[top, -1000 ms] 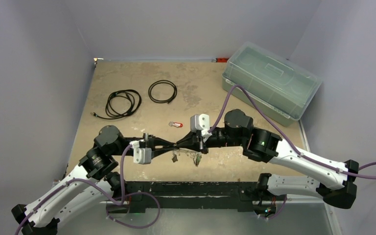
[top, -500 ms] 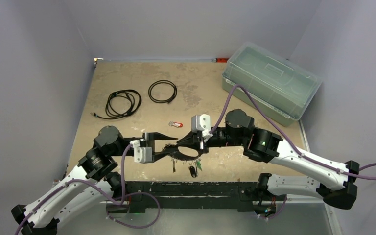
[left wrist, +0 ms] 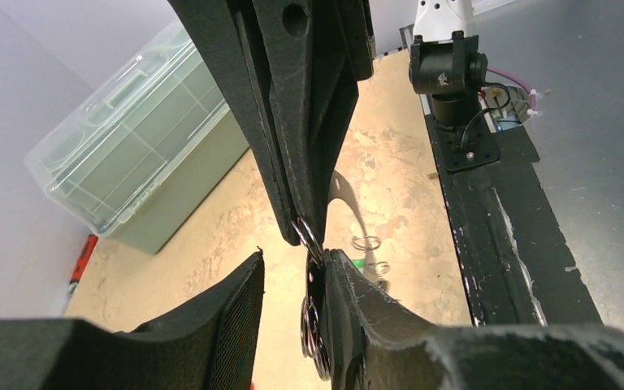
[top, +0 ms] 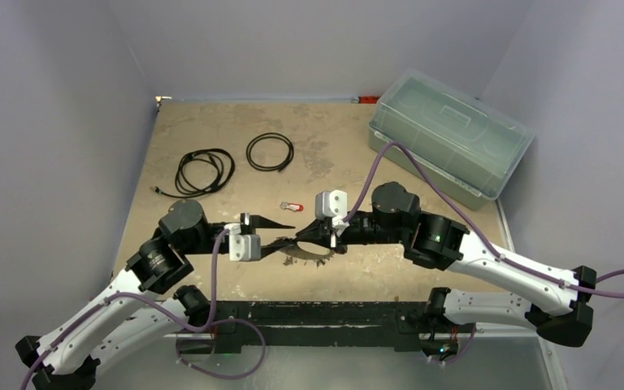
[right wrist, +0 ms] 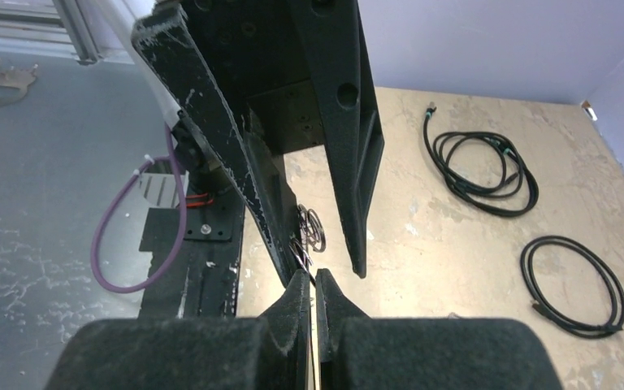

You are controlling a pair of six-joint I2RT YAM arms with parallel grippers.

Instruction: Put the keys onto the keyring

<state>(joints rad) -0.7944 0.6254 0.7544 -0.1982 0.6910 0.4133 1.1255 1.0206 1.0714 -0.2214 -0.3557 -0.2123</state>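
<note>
My right gripper (top: pixel 301 238) (right wrist: pixel 313 278) is shut on the keyring (right wrist: pixel 312 230), a thin wire loop pinched at its fingertips. My left gripper (top: pixel 286 234) (left wrist: pixel 296 256) faces it tip to tip and stands open. The keyring (left wrist: pixel 312 325) lies against the inner face of its right finger (left wrist: pixel 390 325), with a clear gap to the other finger. A dark cluster of keys (top: pixel 309 260) hangs just under the two grippers. A green key head (left wrist: pixel 359 262) shows below the ring. One red key (top: pixel 291 206) lies on the table behind the grippers.
A clear lidded plastic box (top: pixel 451 142) stands at the back right. Two black cable coils (top: pixel 205 172) (top: pixel 270 152) lie at the back left. The arms' black base plate (top: pixel 325 313) runs along the near table edge.
My left gripper has opened and let go of the keyring, which the right gripper alone now pinches. The hanging keys swung down, then drew up closer under the grippers.
</note>
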